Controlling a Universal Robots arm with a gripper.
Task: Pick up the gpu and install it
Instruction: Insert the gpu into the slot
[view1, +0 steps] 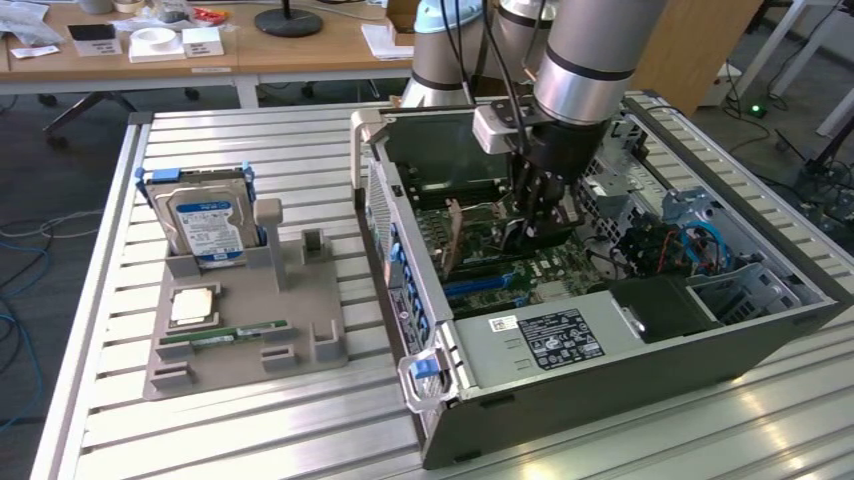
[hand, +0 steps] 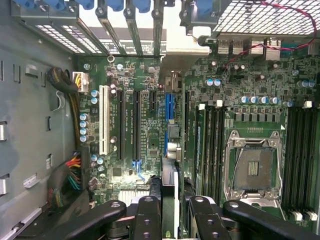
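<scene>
Hand (hand: 174, 207) grips gpu (hand: 170, 182) edge-on among motherboard slots (hand: 121, 125), case wall (hand: 30, 125) near.

I'm driving a thick arm (view1: 587, 50) of brushed silver-grey metal tube, banded by a black ring (view1: 577, 70) near the wrist, with pale blue joint caps (view1: 447, 20) further back. A small light-grey box (view1: 497, 128) is fixed at the wrist, and thin black cables (view1: 491, 60) run alongside. The matte black hand (view1: 534, 225) sits under it. On the wrist camera I see its black finger links (hand: 147, 220), rounded, each dotted with dull round pivot screws (hand: 145, 201).
</scene>
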